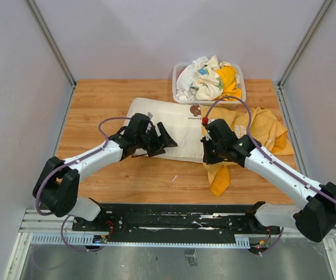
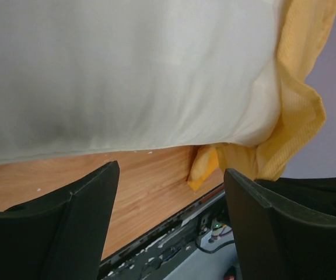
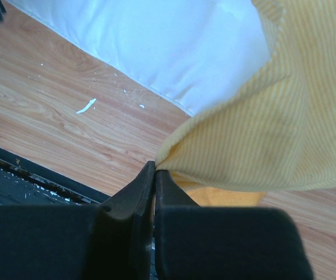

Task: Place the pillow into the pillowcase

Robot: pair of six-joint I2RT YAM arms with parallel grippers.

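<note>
On mid-table the pillow [image 1: 162, 125] lies with its right end tucked into the pillowcase [image 1: 267, 131]. The right gripper [image 3: 154, 170] is clamped on the case's hem, apparently to hold its mouth open. The left gripper [image 2: 171, 172] is moving near the pillow's near edge with jaws apart, likely ready to push.

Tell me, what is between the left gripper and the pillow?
Only a thin strip of bare wooden table, seen in the left wrist view. The left gripper is open and points at the edge of the pillow.
</note>
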